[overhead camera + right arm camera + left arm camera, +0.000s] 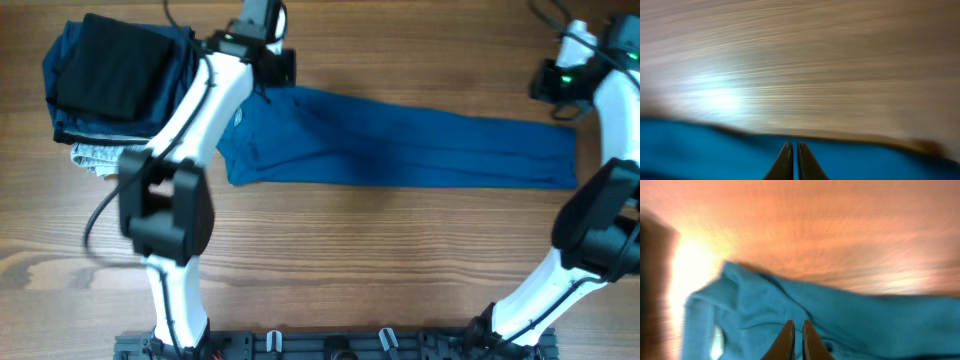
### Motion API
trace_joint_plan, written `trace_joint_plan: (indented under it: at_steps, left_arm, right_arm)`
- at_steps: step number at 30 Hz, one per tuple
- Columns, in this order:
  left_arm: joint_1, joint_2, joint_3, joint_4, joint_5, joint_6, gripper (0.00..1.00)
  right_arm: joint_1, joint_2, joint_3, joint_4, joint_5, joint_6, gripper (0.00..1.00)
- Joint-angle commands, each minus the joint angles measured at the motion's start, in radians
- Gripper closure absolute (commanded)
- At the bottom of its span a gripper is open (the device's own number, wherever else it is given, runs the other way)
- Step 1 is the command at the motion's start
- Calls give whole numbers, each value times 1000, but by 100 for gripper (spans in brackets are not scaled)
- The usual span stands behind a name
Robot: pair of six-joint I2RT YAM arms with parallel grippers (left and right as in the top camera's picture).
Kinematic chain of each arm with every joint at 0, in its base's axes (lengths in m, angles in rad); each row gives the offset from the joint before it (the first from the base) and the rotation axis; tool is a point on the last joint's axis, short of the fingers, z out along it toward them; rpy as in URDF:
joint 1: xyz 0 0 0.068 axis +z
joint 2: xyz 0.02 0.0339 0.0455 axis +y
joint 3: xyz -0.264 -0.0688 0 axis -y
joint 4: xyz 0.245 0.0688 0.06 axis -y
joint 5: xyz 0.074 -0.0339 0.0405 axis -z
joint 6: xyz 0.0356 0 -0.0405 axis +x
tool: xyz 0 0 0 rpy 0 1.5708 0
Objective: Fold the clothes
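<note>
Blue T-shirt (400, 150) lies stretched as long strip just right of folded stack (110, 70); above its far edge are L gripper (797, 330) nr stack & R gripper (791, 149) well away, jaws nrly closed; can't tell if either pinches fabric.

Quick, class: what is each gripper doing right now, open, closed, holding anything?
Left gripper: closed, tips over the blue T-shirt; whether it pinches fabric cannot be told.
Right gripper: closed over the T-shirt's edge; same doubt.

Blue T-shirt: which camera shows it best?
Overhead. It shows nearly the whole blue T-shirt as one long strip across the table. Left wrist gives only a blurred end with the neck label; right wrist only a blurred blue edge.
</note>
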Motion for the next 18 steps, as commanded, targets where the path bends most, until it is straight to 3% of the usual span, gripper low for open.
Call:
trace_joint_plan:
  at_steps: [1, 8, 10, 13, 16, 18]
  left_arm:
    - [40, -82, 26, -43, -21, -7, 91]
    - [170, -84, 26, -96, -20, -10, 92]
    - [208, -84, 26, -97, -17, -10, 85]
    - [242, -84, 26, -97, -13, -10, 82]
    - [260, -84, 26, -98, -13, -10, 48]
    - [264, -84, 26, -103, -13, -9, 42]
  right_arm:
    - [162, -11, -11, -4, -154, -55, 96]
    - [475, -1, -23, 90, -92, -53, 96]
    - [544, 14, -23, 116, -43, -46, 96]
    - [624, 50, -23, 148, 39, -27, 96]
    - [671, 94, -23, 158, 56, -21, 96]
    - [698, 126, -23, 153, 42, 0, 96]
